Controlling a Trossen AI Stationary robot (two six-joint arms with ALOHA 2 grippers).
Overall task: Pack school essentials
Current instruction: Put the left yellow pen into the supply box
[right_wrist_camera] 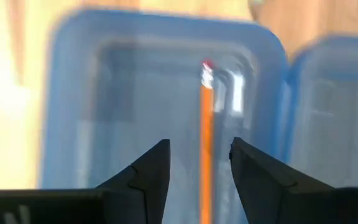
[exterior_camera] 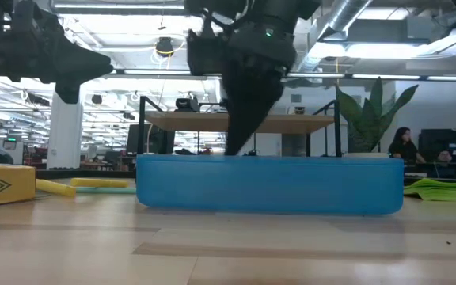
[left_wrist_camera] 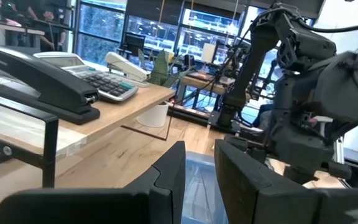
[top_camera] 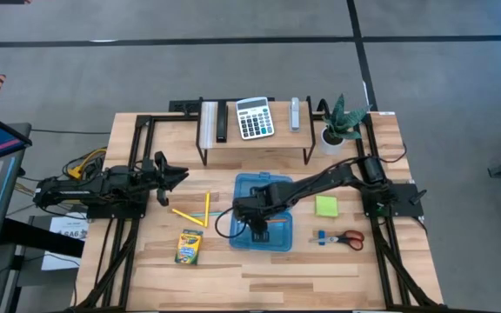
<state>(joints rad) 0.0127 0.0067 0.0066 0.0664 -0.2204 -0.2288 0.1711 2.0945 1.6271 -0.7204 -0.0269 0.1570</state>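
an orange wooden pencil is seen between the parted right gripper fingers, inside the walled blue plastic case; whether it is touched cannot be told.

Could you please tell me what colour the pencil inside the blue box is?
Orange, with a red eraser end; the pencil shows best in the right wrist view.

Grey carpet floor is filling the upper frame of the high view, dark seam lines crossing it. In the low view, ceiling lights are glowing along the top, silver ducts running upper right, a white column standing at left, people sitting at far right.
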